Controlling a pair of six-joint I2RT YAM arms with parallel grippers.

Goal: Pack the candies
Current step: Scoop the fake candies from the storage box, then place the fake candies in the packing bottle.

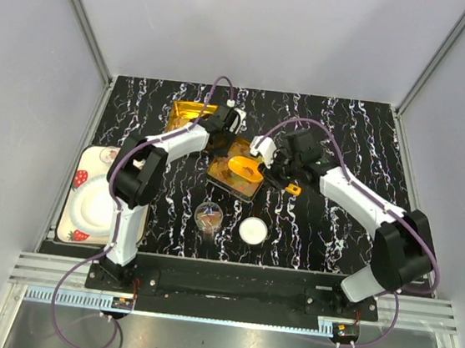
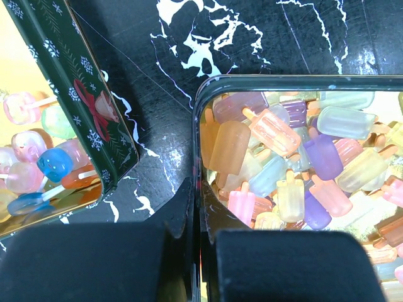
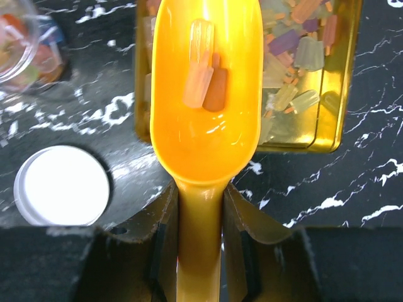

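While your left gripper [image 2: 201, 234] pinches the tin [image 2: 264, 80] wall, your right gripper [image 3: 200, 211] clamps the scoop [image 3: 208, 148], three candies [image 3: 205, 78] ahead of its jaws.

Pastel popsicle-shaped candies [image 2: 271, 132] fill the tin [image 3: 349, 75]; 3 lie in the scoop [image 3: 208, 148].

No legible text, brand name, number or label appears in any view. The only printed markings are pictorial. White snowflakes and a red figure motif are printed on the dark green tin wall [image 2: 82, 94] in the left wrist view. Red strawberries are printed on the cream tray [image 1: 67, 206] at the left edge of the worktop [image 1: 346, 136] in the top view.
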